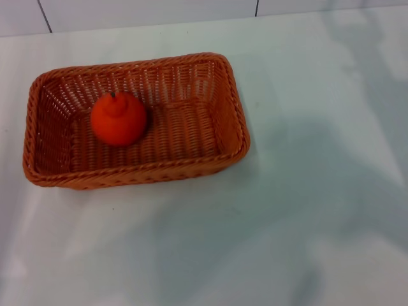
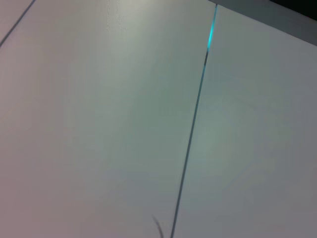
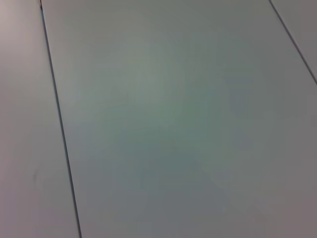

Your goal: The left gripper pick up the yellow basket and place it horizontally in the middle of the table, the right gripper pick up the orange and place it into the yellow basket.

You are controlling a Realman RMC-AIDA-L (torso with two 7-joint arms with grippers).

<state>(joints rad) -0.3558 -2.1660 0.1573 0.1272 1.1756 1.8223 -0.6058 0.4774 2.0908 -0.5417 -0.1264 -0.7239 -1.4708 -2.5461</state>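
Bare table (image 1: 287, 242) fills the lower frame; upper left, the yellow basket (image 1: 233, 150) holds the orange (image 1: 118, 118). Neither claw shows, so open or closed unknown; neither holds the basket or the orange.

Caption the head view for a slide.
Orange resting inside the woven basket on the white table; no gripper in view.

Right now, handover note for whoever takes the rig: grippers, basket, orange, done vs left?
Left gripper and right gripper: neither shows in any view; both wrist cameras see only plain pale panels with dark seams.
Yellow basket: flat on the table, long side running left to right, left of centre in the head view.
Orange: inside the basket, toward its left half, stem up.
Done: orange is in the basket.
Left: basket sits left of the middle; judge whether that counts as centred.
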